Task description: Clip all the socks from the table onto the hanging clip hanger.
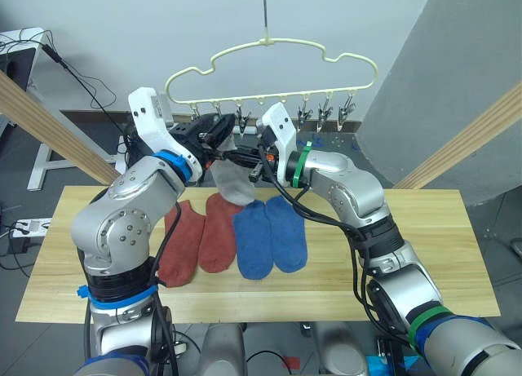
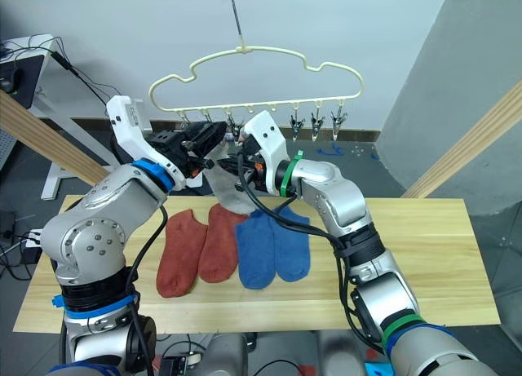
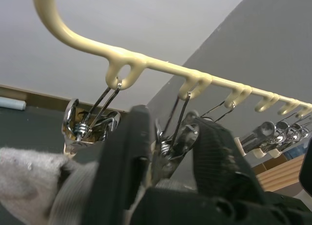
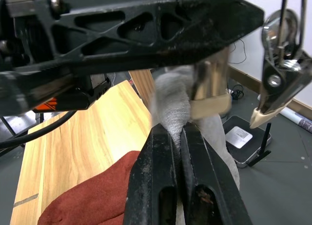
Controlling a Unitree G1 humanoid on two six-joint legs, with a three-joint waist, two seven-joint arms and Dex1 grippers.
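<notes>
Up at the clip hanger [image 1: 269, 43], right claw [image 4: 176, 132] pinches grey sock [image 1: 232, 183].

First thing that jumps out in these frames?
Both grippers meet high under the clip hanger: the right gripper pinches a grey sock while the left gripper lets go of a silver clip. Below, two red socks and two blue socks lie side by side on the table.

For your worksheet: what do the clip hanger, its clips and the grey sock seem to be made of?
Clip hanger: smooth pale-yellow coating, probably plastic over wire. Clips: shiny silver metal with reflections. Grey sock: soft fuzzy knit fabric.
</notes>
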